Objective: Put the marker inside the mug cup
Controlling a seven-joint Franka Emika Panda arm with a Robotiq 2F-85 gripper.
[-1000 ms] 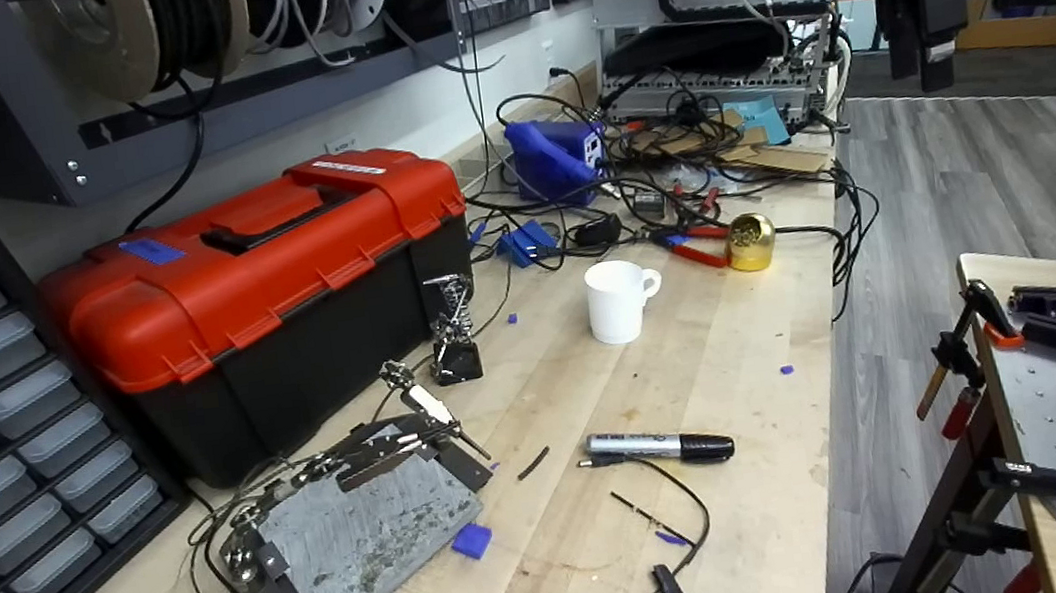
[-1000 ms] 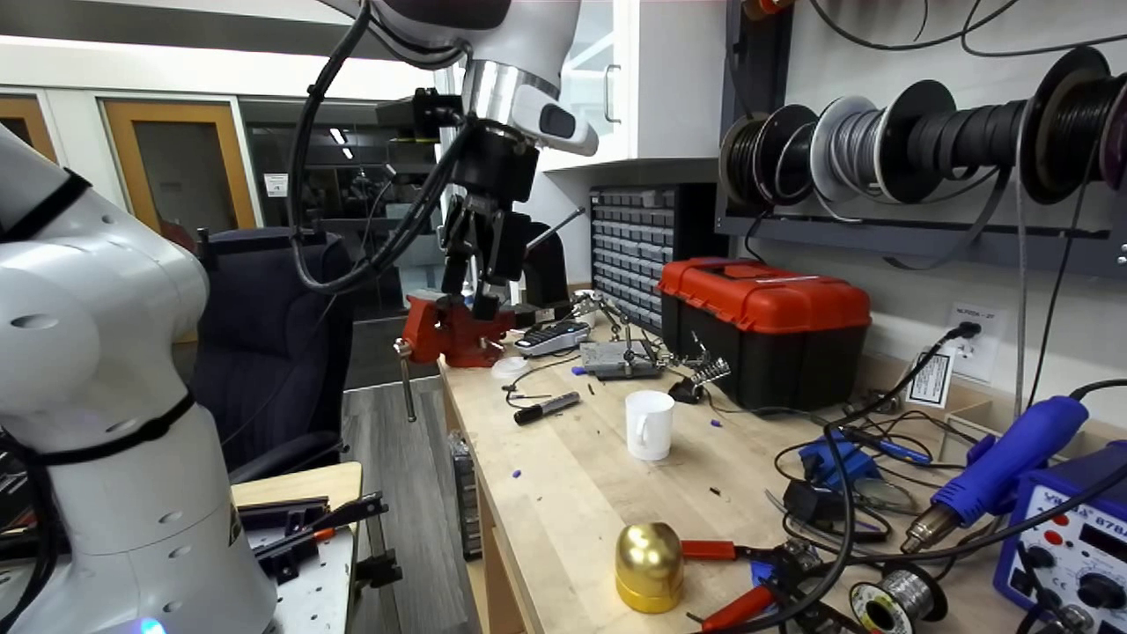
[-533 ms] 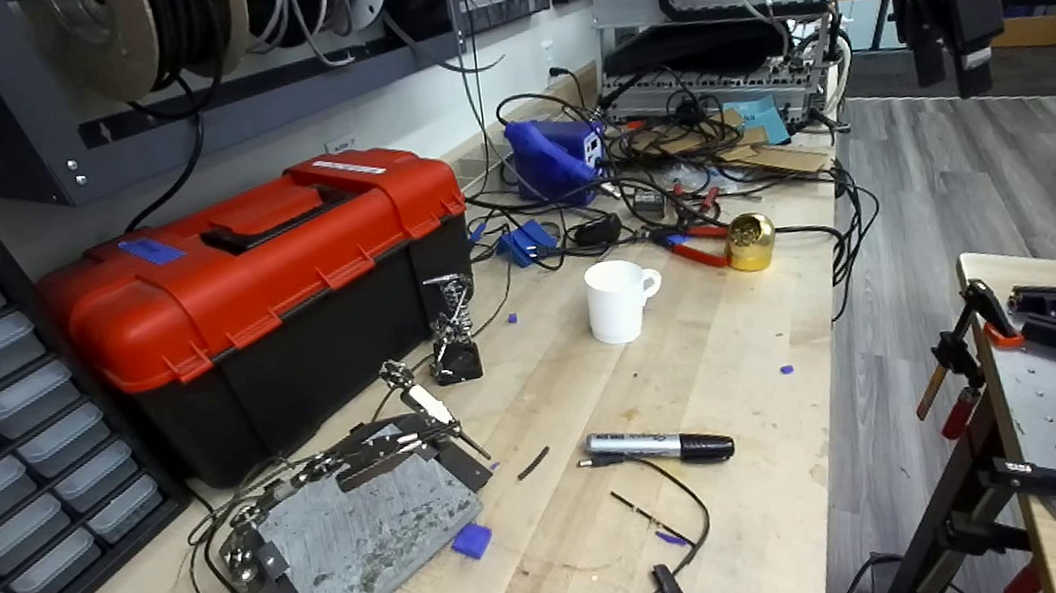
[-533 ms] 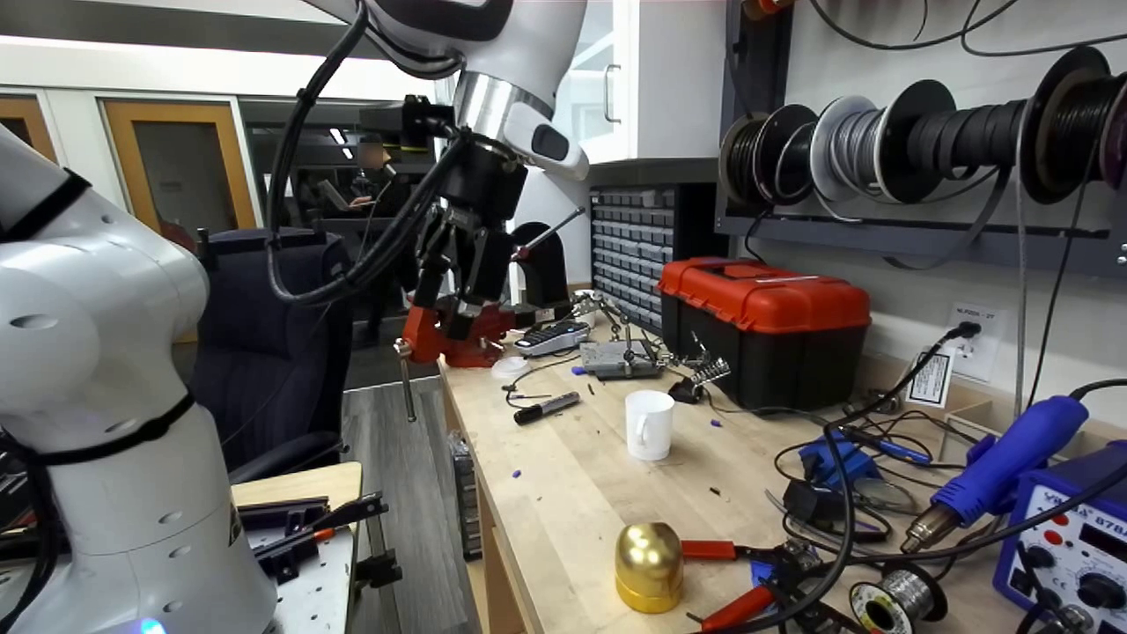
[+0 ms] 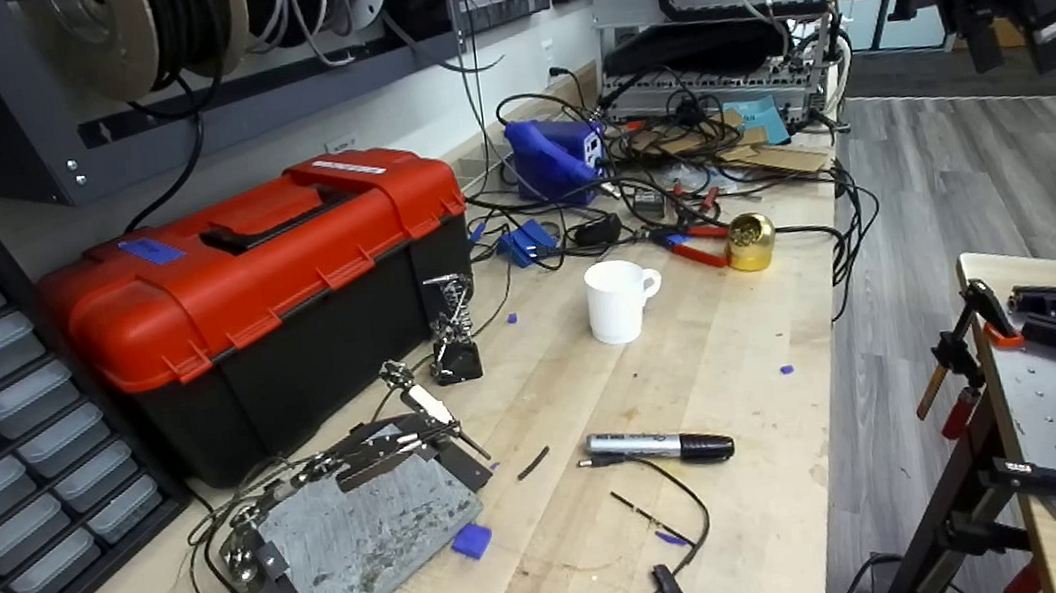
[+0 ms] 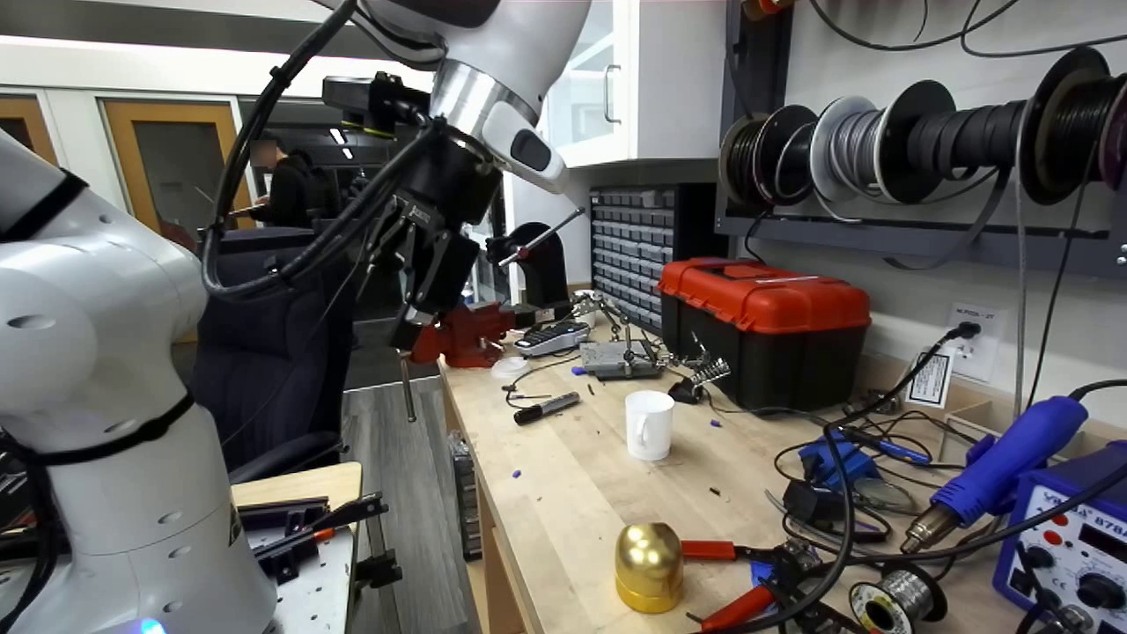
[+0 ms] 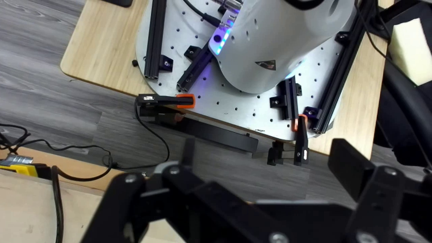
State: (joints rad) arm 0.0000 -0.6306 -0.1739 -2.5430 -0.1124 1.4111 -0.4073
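Note:
The marker point(image 5: 660, 446), grey with a black cap, lies flat on the workbench in both exterior views point(image 6: 547, 409). The white mug cup point(image 5: 615, 303) stands upright on the bench, apart from the marker, its handle on one side; it also shows in an exterior view point(image 6: 649, 427). My gripper point(image 7: 268, 155) is open and empty in the wrist view, its fingers wide apart over the floor and the robot's base. In the exterior views the gripper point(image 5: 1019, 57) is raised high, off the bench edge, away from marker and mug. Neither marker nor mug shows in the wrist view.
A red toolbox point(image 5: 266, 298) stands against the wall. A helping-hands stand point(image 5: 370, 527) and a thin cable point(image 5: 700, 507) lie near the marker. A gold tip cleaner point(image 6: 649, 568), pliers and tangled cables are beyond the mug. A red vise point(image 6: 467, 336) sits at the bench end.
My gripper has moved farther from the bench, rightward in one exterior view and leftward in another, and has tilted. A person appears in the background. Marker and mug have not moved.

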